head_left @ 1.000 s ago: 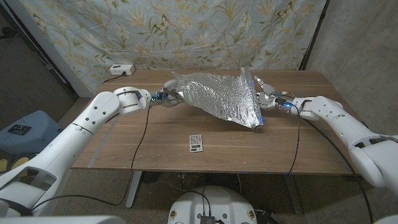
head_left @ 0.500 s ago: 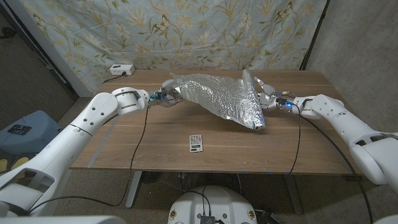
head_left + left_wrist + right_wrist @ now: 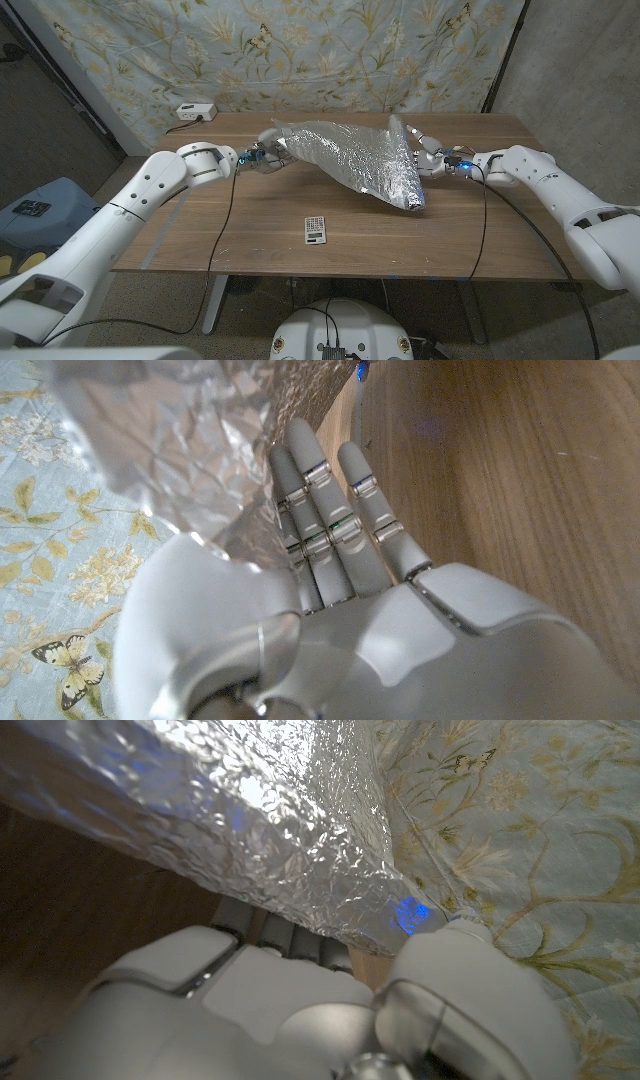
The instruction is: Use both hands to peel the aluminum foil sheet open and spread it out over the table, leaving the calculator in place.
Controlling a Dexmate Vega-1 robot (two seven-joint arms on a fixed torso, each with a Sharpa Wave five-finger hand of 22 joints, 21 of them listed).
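- My left hand (image 3: 268, 159) and right hand (image 3: 425, 158) each grip an end of the foil sheet (image 3: 355, 158), lifted off the table (image 3: 240, 230).
- Foil hides my right fingertips.
- Calculator (image 3: 315, 229) sits apart, uncovered.

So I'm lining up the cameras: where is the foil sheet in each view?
Head view: foil sheet at centre, stretched between both hands.
Left wrist view: it fills the upper left, beyond the left hand.
Right wrist view: it runs across the top, above the right hand.
Shared landmark: the floral curtain.
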